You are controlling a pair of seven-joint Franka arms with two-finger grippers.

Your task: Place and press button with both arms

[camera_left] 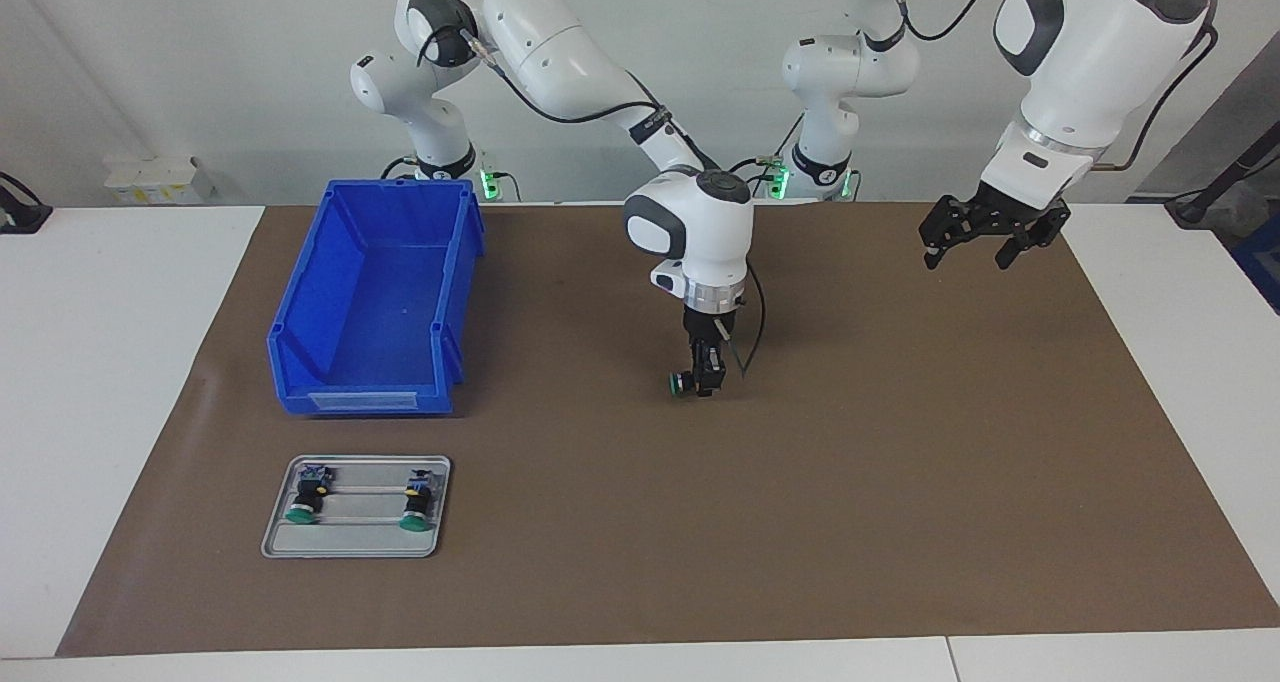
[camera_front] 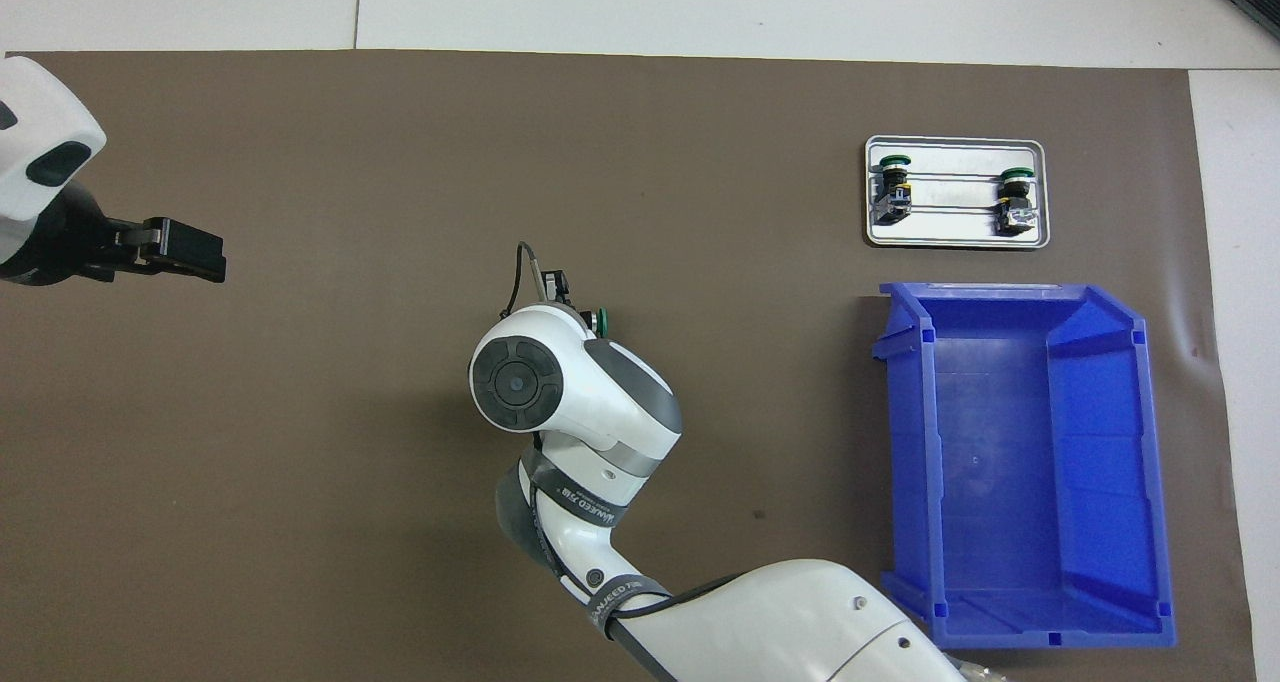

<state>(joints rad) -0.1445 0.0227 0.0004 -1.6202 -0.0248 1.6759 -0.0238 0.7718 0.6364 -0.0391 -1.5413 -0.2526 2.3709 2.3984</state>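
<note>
Button, green cap on a black body, lies on its side mid-bench in the right claw, whose tips pinch it low over the mat, cap pointing to nine o'clock in the facing view. Left claw hangs open at two o'clock, waiting.

A mat is spread over the table. A bin is set on the mat toward the right arm's end. A tray is placed on the mat beside the bin, farther from the robots, and two buttons are laid in it side by side. A third button is found at the right gripper, down near the mat's middle. The left gripper is held over the mat at the left arm's end, well apart from the rest.
</note>
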